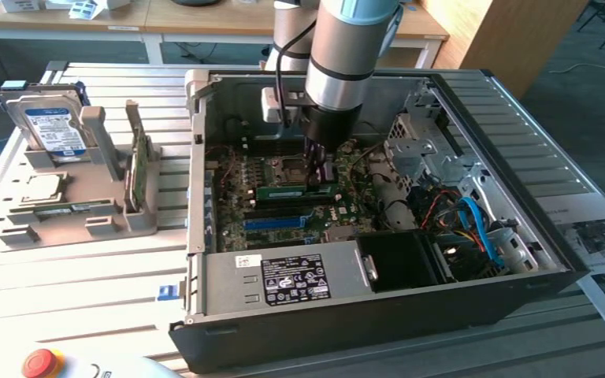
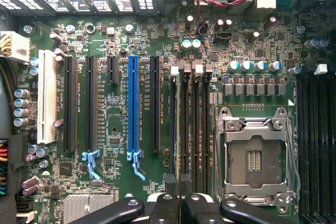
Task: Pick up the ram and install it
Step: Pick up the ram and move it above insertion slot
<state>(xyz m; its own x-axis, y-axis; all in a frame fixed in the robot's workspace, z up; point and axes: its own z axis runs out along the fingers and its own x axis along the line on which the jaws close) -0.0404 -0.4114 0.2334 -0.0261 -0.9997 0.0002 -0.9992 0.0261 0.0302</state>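
Bright even daylight, pale glare on the slatted table (image 1: 72, 276), deeper shadow inside the computer case (image 1: 387, 323).

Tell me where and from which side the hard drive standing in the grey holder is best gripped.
Probably grip the hard drive by its free upper end, coming straight down from above with a finger on each broad face. It stands upright on edge in the grey holder, whose slot covers its lower end.
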